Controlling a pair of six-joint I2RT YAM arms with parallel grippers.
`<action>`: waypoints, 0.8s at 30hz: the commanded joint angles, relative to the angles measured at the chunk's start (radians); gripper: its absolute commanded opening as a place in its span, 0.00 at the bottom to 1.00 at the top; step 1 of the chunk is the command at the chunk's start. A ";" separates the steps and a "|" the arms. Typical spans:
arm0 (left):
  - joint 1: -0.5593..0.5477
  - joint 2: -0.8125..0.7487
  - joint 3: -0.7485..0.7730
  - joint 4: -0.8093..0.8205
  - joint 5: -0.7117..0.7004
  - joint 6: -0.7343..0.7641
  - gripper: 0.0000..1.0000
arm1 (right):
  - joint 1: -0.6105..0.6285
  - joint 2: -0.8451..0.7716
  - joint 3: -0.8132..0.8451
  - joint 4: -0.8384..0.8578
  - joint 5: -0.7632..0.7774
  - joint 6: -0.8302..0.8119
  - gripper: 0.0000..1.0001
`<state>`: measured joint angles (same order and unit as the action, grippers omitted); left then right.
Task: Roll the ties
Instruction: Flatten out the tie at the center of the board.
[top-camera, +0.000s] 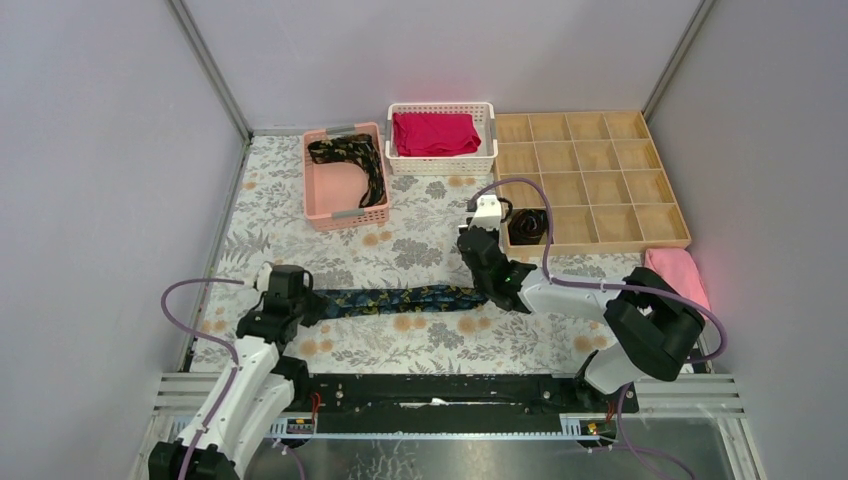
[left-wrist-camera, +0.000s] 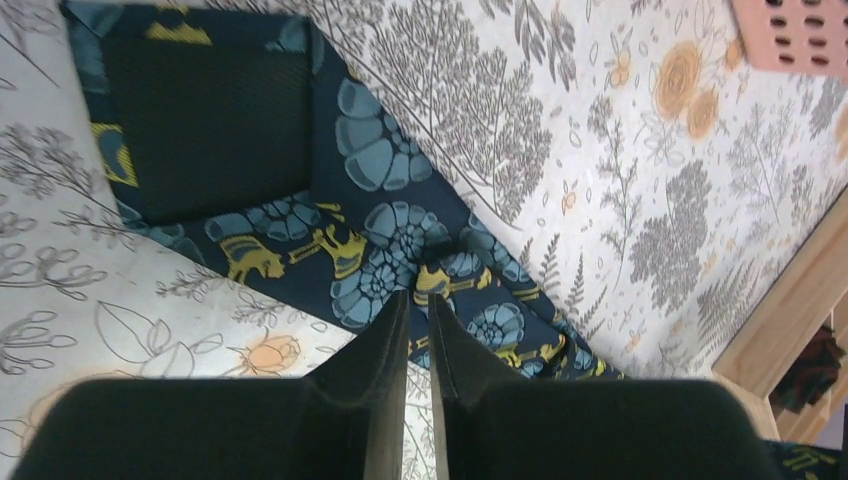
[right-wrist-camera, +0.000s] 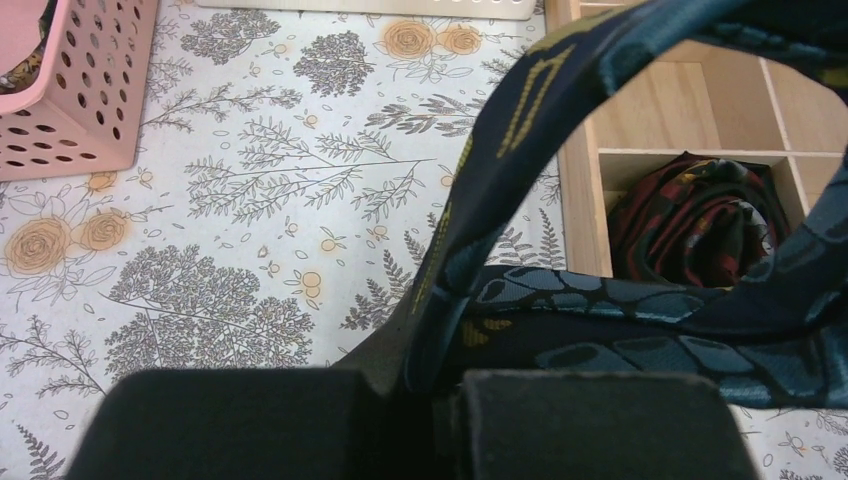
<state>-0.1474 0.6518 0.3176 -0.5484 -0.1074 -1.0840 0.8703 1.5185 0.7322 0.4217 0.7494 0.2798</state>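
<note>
Right gripper (right-wrist-camera: 440, 385) jaws are clamped on the blue floral tie (right-wrist-camera: 500, 150), holding its right end raised in a loop. The rest lies flat, running left. Left gripper (left-wrist-camera: 418, 300) jaws stand a slit apart at the wide left end; a grip cannot be confirmed. Risk: an unpinned strip drags, and the roll forms loose.
</note>
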 joint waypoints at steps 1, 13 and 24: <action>0.005 0.025 -0.011 0.010 0.134 0.017 0.16 | -0.004 -0.031 -0.011 0.042 0.069 -0.017 0.00; -0.409 0.380 0.127 0.026 -0.049 -0.061 0.16 | -0.005 -0.015 0.004 0.034 0.016 0.003 0.00; -0.417 0.389 0.245 0.019 -0.103 -0.038 0.17 | -0.004 0.005 0.004 0.035 -0.012 0.000 0.00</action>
<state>-0.5564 1.0546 0.4820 -0.5159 -0.1669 -1.1343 0.8703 1.5146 0.7250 0.4248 0.7380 0.2737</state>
